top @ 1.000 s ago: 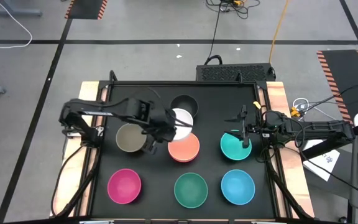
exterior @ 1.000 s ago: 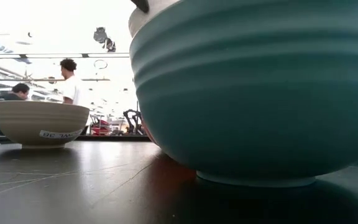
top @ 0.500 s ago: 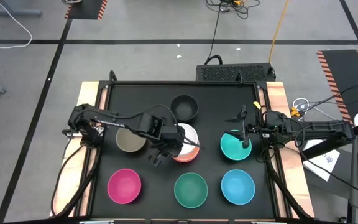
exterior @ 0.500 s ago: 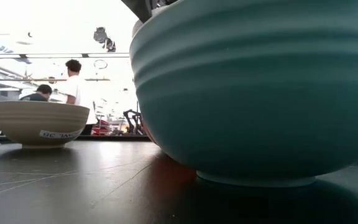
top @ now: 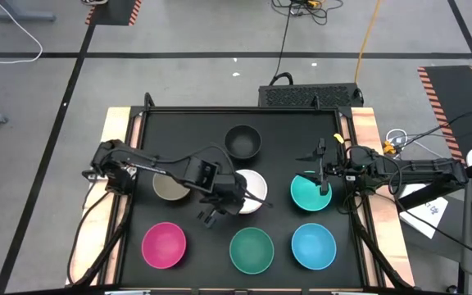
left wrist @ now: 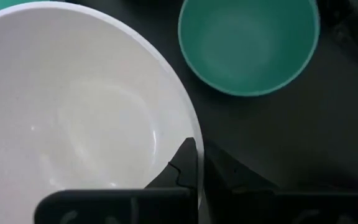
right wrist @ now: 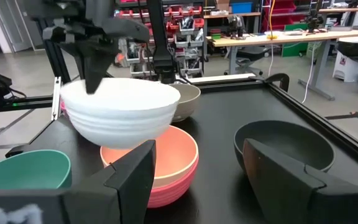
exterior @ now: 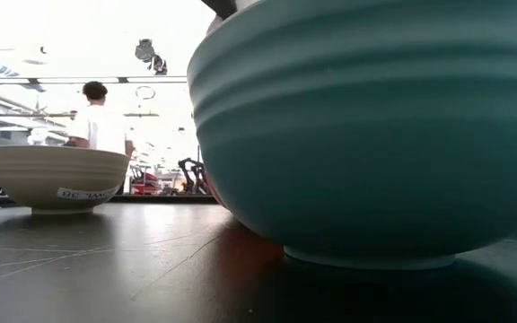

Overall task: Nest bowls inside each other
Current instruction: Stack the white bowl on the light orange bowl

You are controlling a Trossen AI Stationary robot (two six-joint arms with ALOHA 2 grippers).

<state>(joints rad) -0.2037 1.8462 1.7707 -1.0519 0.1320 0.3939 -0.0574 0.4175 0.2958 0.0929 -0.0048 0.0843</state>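
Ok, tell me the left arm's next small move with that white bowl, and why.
Probably lower it straight down. The left gripper is shut on the white bowl's rim, holding it just above the peach bowl, apart and roughly centred, so a short descent should seat it before release.

The white bowl [top: 248,191] hangs upright just above the peach bowl [right wrist: 166,163], lifted clear of it, its rim pinched by the left arm's fingers [left wrist: 184,163]. The peach bowl sits in a red one. On the desk stand the olive-tan bowl [top: 169,186], black bowl [top: 242,141], teal bowl [top: 310,192], magenta bowl [top: 164,245], green bowl [top: 251,250] and blue bowl [top: 313,246], all upright and apart.
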